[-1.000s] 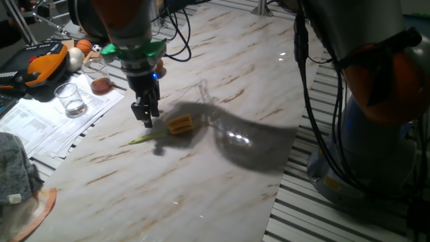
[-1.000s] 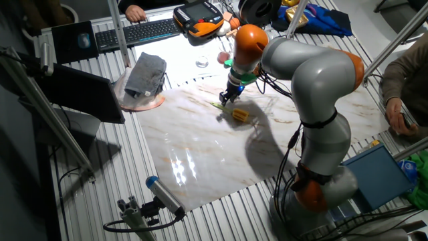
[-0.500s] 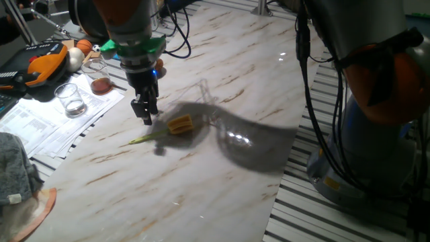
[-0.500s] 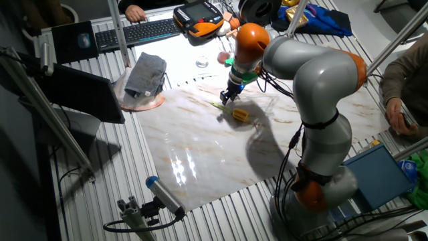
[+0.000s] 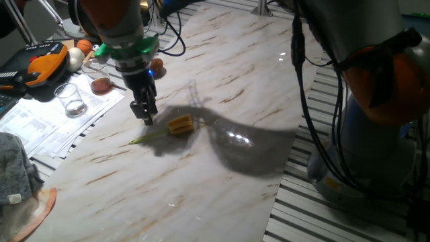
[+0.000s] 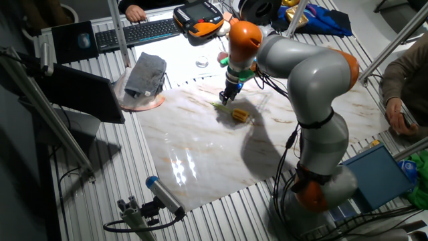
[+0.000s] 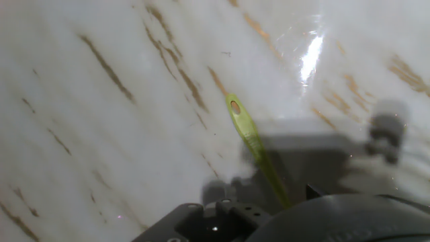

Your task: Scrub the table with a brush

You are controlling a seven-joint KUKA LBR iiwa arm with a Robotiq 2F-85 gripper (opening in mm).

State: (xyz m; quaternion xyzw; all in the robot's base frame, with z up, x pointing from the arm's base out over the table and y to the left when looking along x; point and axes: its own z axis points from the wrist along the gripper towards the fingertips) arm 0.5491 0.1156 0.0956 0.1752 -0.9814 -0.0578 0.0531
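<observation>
The gripper [image 5: 148,119] is held just above the table [image 5: 222,175], its fingers part open with nothing seen between them. No contact with the brush [image 5: 168,129] is visible. The brush is laid flat on the marble just beside the fingertips, its yellow-orange head toward the arm's base and its thin pale handle [image 7: 250,138] stretched away across the tabletop. In the hand view only the handle is shown, lying on the table [image 7: 101,134].
</observation>
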